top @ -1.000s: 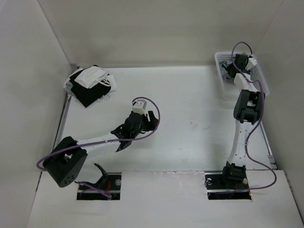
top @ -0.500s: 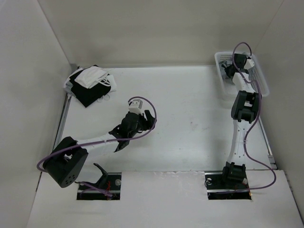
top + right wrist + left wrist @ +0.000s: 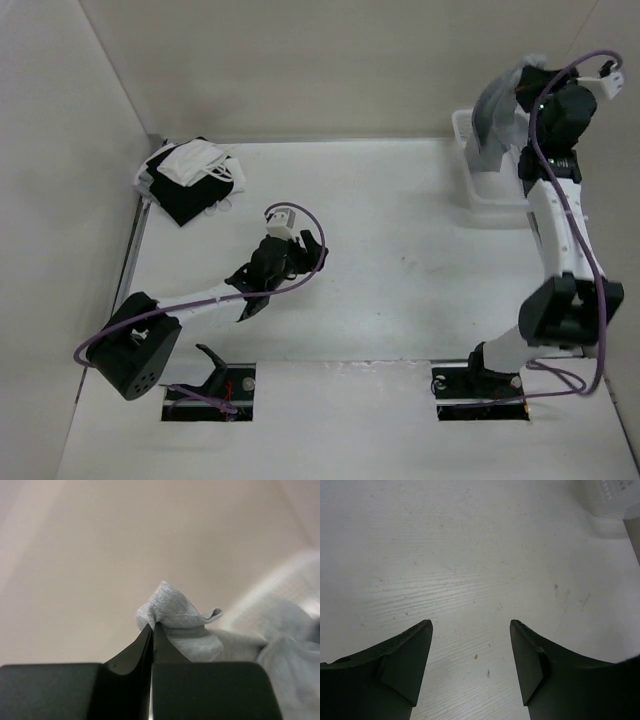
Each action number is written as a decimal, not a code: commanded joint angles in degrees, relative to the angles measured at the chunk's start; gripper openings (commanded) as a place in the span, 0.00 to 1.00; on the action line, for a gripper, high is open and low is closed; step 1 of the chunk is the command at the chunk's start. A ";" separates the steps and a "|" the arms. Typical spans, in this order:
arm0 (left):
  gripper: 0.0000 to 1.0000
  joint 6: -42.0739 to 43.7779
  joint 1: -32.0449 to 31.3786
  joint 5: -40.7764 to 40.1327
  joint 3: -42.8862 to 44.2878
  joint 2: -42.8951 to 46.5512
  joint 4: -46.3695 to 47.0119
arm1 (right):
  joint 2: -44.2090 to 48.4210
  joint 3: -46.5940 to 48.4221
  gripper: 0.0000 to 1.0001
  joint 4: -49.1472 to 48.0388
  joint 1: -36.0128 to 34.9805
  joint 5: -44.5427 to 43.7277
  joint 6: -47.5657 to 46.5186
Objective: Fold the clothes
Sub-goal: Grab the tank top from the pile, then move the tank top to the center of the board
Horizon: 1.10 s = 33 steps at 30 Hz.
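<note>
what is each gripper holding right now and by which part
The right gripper is shut on the grey top, pinching a small bunched fold of its fabric; strap or hem cannot be told. The left gripper is open, holding nothing.

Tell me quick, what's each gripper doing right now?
Left gripper: open, holding nothing.
Right gripper: shut on the grey top.

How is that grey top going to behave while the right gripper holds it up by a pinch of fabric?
Probably floppy: the grey top hangs limp from the right gripper above the basket. Likely light, since a small pinched fold carries it. It may swing or slip, as only a thin edge sits between the shut jaws.
</note>
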State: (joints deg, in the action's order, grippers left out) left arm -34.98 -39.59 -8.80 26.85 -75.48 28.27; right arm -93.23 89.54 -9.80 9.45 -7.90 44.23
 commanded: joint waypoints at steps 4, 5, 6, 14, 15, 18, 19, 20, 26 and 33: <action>0.62 -3.16 4.30 0.54 -1.71 11.13 -0.48 | 23.78 -3.49 0.00 -7.43 -14.22 3.50 -10.20; 0.62 -3.60 5.18 0.36 -1.63 13.41 -2.24 | 27.28 -3.58 0.00 -6.03 -18.07 3.94 -11.69; 0.62 -3.95 6.06 0.10 -1.54 15.61 -4.08 | 29.75 -4.10 0.01 -4.80 -21.59 4.12 -12.58; 0.62 -6.32 12.65 -0.26 -1.98 30.03 -15.25 | 33.31 -28.24 0.02 -9.33 -37.87 4.73 -6.20; 0.62 -6.41 12.92 -0.52 -2.15 31.09 -16.74 | 30.68 -30.28 0.02 -11.01 -38.67 5.35 -4.60; 0.61 -6.68 12.13 -0.96 -3.29 32.06 -18.78 | 16.21 -30.92 0.03 -14.10 -40.86 8.95 -2.39; 0.61 -6.68 10.91 -1.22 -4.17 32.15 -19.04 | 8.23 -28.13 0.03 -13.23 -41.31 9.39 -2.48; 0.61 -6.59 10.73 -1.22 -4.26 32.07 -19.04 | 6.59 -27.58 0.02 -12.88 -41.31 9.13 -2.57; 0.61 -5.80 6.69 -2.19 -5.32 27.42 -20.36 | 2.25 -30.89 0.00 -13.83 -42.45 7.20 -2.13; 0.55 -6.33 1.94 -7.02 -5.85 17.13 -17.47 | 25.42 -58.56 0.00 -14.91 -47.90 -0.52 1.12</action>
State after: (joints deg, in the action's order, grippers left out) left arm -40.97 -36.14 -13.10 21.56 -54.83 7.81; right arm -82.43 43.07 -22.09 -35.22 -2.79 43.18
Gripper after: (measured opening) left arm 0.556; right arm 0.010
